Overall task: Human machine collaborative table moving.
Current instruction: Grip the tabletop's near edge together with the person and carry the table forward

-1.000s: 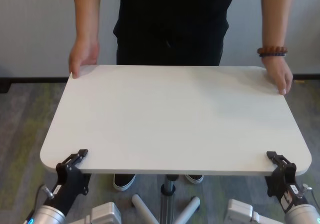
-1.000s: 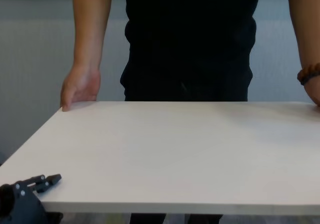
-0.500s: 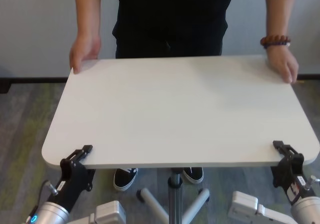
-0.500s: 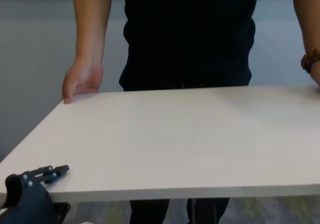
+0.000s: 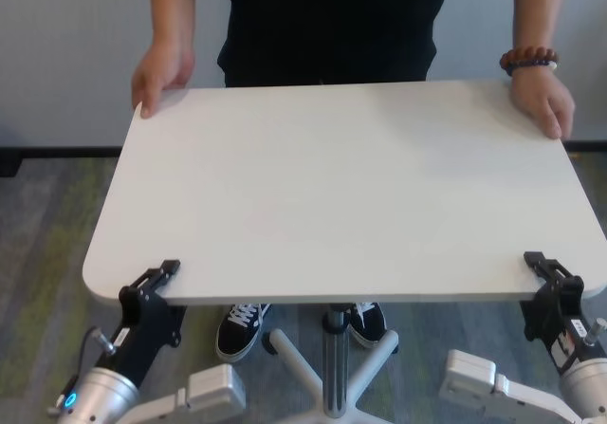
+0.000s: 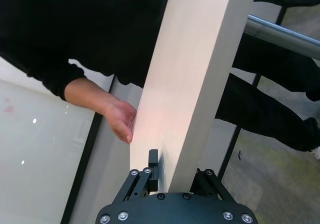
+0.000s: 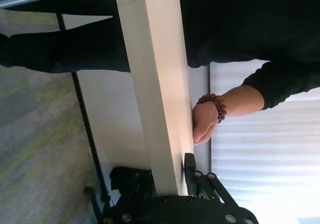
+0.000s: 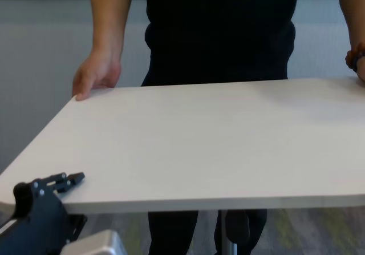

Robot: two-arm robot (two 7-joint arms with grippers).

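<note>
The white table (image 5: 341,187) spans the middle of the head view on its grey centre post (image 5: 332,348). The human (image 5: 332,26) in black stands at the far side, one hand (image 5: 159,73) on the far left corner and the braceleted hand (image 5: 542,101) on the far right corner. My left gripper (image 5: 156,286) is shut on the table's near left edge, one black finger (image 8: 57,182) lying on top. My right gripper (image 5: 550,272) is shut on the near right edge. Each wrist view shows the tabletop's thin edge (image 6: 195,83) (image 7: 155,83) clamped between the jaws.
Under the table the post's grey base legs (image 5: 294,367) spread over the grey-green carpet, with the human's dark shoes (image 5: 237,327) just behind them. A pale wall with a dark skirting (image 5: 57,149) closes the back.
The table has moved away from me and slightly to the right in the head view and risen in the chest view. Both grippers and the human's hands have gone with it.
</note>
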